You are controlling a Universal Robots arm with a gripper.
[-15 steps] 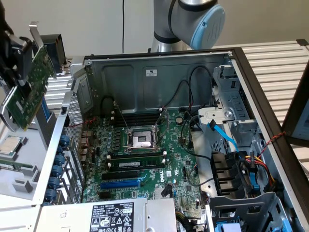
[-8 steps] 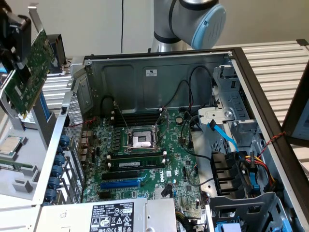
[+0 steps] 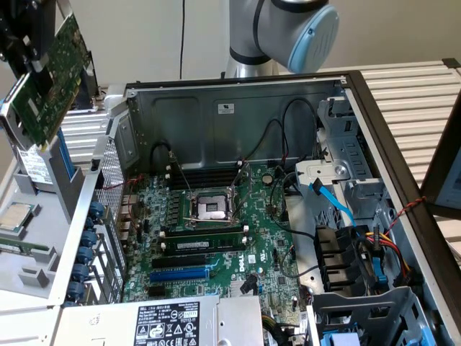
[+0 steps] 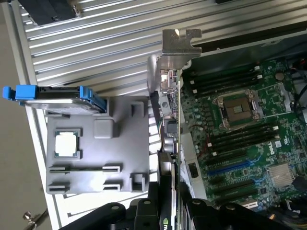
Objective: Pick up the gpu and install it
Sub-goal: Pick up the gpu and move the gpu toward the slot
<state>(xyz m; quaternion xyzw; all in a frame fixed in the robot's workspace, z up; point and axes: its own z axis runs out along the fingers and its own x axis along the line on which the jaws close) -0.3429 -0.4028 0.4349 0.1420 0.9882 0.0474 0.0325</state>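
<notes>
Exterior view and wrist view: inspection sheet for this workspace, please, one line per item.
Surface: ribbed metal table carrying an open computer case.
Job's things: gpu held tilted in the air, off the case's side at the exterior view's left; motherboard exposed.
Clutter: grey tray with a processor chip and a blue-railed drive.
Grippers: gripper shut on the gpu.
Cables: blue data cable, red-yellow wires inside the case.
Surroundings: plain wall; robot arm behind the case.
</notes>
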